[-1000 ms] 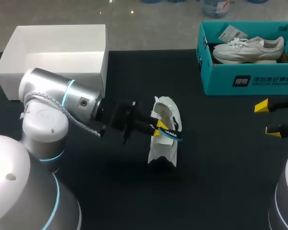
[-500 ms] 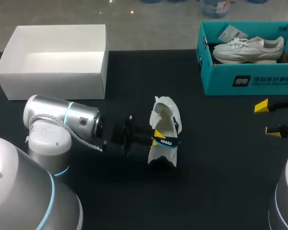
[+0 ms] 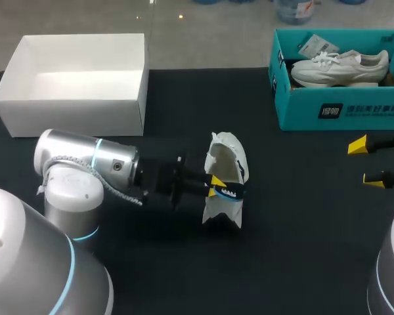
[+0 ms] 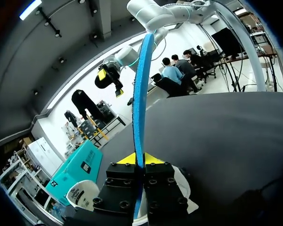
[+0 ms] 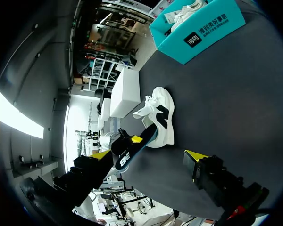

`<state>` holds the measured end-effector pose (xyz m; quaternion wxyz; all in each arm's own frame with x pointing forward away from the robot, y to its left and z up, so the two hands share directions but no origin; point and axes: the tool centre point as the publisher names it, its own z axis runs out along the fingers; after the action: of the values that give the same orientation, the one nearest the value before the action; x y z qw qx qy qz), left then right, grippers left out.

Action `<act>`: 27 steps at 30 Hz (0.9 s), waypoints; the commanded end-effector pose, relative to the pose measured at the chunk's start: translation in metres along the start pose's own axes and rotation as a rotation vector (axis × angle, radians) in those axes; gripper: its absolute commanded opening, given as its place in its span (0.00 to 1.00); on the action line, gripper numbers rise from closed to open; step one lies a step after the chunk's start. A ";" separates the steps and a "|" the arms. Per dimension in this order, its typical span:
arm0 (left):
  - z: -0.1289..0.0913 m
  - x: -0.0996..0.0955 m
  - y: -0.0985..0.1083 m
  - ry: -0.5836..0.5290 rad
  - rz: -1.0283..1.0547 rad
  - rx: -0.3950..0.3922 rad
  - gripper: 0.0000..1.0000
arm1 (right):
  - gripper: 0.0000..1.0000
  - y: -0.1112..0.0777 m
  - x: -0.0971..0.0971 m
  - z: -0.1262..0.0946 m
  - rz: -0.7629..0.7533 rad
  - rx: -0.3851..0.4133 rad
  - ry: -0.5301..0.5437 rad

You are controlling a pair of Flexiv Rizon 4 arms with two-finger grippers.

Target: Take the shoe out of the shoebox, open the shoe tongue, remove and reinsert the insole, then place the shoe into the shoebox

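The left gripper (image 3: 218, 187) is pinching the blue insole (image 3: 228, 191) between its pressed fingers, at 9 o'clock of the white shoe (image 3: 226, 154), which is sitting mid-table (image 3: 295, 230). At the shoe's 3 o'clock, the right gripper (image 3: 369, 161) is hovering with its fingers spread. At 1 o'clock a teal shoebox (image 3: 328, 108) is holding another shoe (image 3: 338, 67). At 10 o'clock a white box (image 3: 72, 105) is sitting.

The left arm (image 3: 85, 164) is formed of rounded silver-white segments, ringed by cyan bands and hung with a braided grey cable. The left pincer (image 4: 140, 160) is cased in black blocks studded with screws and tipped in yellow. Yellow wedges are borne by the black right pincer (image 3: 365, 161).
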<state>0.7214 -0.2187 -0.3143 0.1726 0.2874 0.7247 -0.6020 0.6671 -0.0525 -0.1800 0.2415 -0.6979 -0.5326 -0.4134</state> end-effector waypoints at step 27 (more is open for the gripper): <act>0.010 -0.010 0.024 0.001 0.000 -0.031 0.00 | 1.00 -0.003 0.001 -0.002 0.002 -0.004 -0.004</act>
<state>0.7423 -0.2258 -0.3270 0.1751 0.2860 0.7335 -0.5912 0.6675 -0.0523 -0.1802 0.2416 -0.6978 -0.5326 -0.4135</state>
